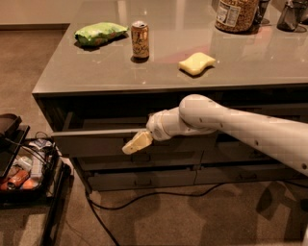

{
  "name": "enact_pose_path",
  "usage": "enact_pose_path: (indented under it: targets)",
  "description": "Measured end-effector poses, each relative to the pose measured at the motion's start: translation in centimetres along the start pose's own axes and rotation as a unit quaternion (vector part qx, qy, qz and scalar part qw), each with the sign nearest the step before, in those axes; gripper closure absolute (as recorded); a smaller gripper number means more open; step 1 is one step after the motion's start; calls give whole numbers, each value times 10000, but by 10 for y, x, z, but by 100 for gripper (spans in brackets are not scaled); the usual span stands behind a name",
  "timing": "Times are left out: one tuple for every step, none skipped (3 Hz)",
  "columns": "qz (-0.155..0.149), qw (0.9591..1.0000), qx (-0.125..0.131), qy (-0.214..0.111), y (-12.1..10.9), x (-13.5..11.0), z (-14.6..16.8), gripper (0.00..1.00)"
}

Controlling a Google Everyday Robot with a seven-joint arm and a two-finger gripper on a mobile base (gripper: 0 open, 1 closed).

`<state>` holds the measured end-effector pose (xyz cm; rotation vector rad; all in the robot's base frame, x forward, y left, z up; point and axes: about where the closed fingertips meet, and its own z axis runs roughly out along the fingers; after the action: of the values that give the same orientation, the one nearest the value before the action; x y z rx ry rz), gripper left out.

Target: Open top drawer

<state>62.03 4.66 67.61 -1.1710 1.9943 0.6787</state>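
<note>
The top drawer (pixel 91 143) stands partway out from under the grey counter (pixel 96 77), with a dark gap showing behind its front. The gripper (pixel 137 142) lies against the upper edge of that front, near its middle. It reads as one pale wedge, so whether it is spread or clamped cannot be told. The drawer's handle is not to be made out (the wedge and white arm (pixel 240 127) cover that stretch). The arm runs off the right edge.

On the counter are a green bag (pixel 100 33), a can (pixel 140 40) and a yellow sponge (pixel 197 63). A jar (pixel 236 14) is cut off at the top. At the left, a black cart (pixel 48 211) of blurred items is cropped.
</note>
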Motion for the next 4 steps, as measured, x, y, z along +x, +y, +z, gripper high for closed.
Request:
enact_pose_path:
  targets:
    - [93, 9999, -16, -64, 4, 18, -4, 0]
    - [50, 9999, 120, 62, 5, 27, -6, 0]
    - [52, 9999, 116, 71, 5, 27, -6, 0]
    - [52, 9999, 115, 70, 6, 24, -8, 0]
